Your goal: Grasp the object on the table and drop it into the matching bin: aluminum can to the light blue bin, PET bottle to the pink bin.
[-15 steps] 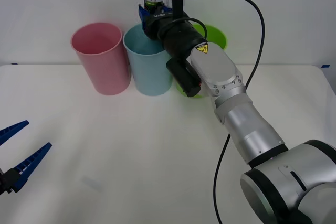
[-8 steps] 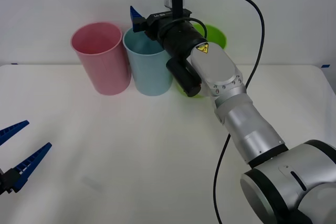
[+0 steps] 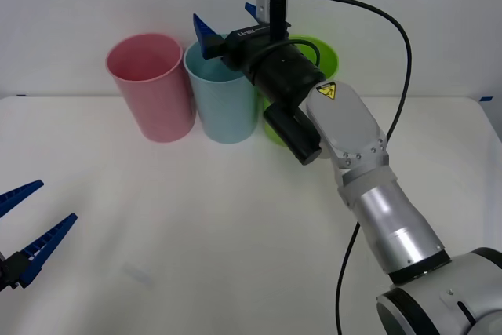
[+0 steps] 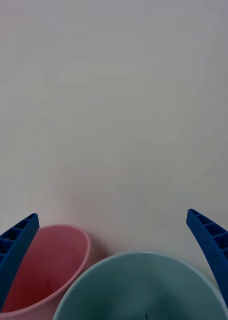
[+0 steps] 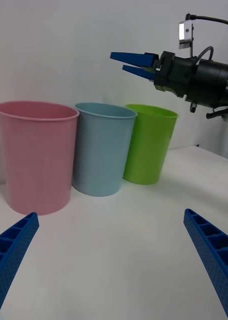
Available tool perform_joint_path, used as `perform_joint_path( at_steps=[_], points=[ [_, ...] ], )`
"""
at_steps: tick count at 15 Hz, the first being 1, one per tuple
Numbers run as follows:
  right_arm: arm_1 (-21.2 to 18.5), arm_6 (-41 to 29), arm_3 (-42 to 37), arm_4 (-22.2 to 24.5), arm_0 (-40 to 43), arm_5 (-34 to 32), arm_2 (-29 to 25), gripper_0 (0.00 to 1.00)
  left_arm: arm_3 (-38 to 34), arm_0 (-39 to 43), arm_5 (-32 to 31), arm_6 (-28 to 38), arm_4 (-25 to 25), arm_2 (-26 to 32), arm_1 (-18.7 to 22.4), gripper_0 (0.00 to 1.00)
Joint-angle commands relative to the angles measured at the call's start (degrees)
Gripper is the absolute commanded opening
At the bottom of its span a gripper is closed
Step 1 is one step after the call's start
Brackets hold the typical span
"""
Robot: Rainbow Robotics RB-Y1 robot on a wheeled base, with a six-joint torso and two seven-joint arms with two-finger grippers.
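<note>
Front view: lime green cup (image 3: 325,56) partly behind right end effector (image 3: 227,25).

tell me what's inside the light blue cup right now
The right pincer hangs open above the light blue cup. Just bare upper inner wall shows; the cup's bottom is hidden, so any contents can't be seen.

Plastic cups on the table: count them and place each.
3, in a row at the table's far edge: pink bin toward the robot's left, light blue bin in the middle, lime green cup toward its right, partly behind the right arm.
</note>
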Motion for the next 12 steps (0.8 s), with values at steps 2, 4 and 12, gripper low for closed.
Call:
perform_joint_path(
  at_steps=[2, 4, 12],
  points=[
    [-8.70, -0.06, -11.86, -5.48, 8.77, -0.39, 5.30, 1.00, 0.00, 0.00, 0.00, 0.00, 0.00, 0.00, 0.00, 1.00],
    [-13.18, 0.11, -17.57, -8.55, 13.08, -0.39, 7.32, 1.00, 0.00, 0.00, 0.00, 0.00, 0.00, 0.00, 0.00, 1.00],
    [-26.72, 3.63, -33.48, -15.49, 32.76, -9.26, 4.59, 1.00, 0.00, 0.00, 0.00, 0.00, 0.00, 0.00, 0.00, 1.00]
  ],
)
